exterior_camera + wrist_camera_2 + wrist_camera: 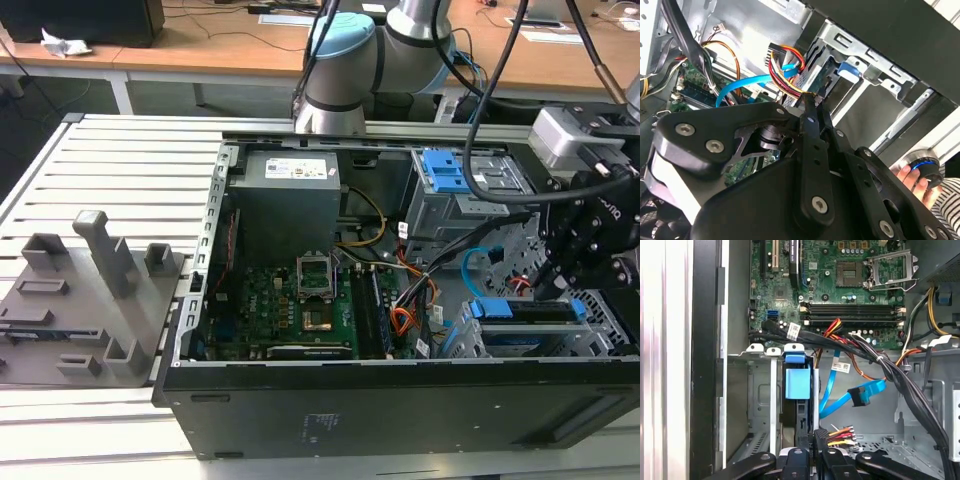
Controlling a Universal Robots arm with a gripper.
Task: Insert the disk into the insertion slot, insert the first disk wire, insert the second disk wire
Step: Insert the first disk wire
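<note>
The open computer case [400, 400] lies on the slatted desk [120, 160]. The insertion slot [760, 395] is the reference for all positions below. The disk [797, 383] is seated inside the insertion slot, and its blue carrier frame shows at the mouth of the bay; in the exterior view the disk [530, 310] appears as a blue-edged bar in the same cage. The hand [815, 436] sits just beside the disk, over the open side of the insertion slot. It is clenched on the first disk wire [841, 432], whose red, yellow and dark strands fan out from between the fingertips. In the second wrist view the hand [807, 102] meets the same bundle [785, 67] close to the slot's sheet-metal wall. The second disk wire [860, 396] loops freely beside the insertion slot with its plug hanging unconnected, apart from the disk and untouched by the hand. The motherboard [840, 285] lies beyond the insertion slot. A taller grey cage [470, 180] with a blue latch stands next to the slot.
</note>
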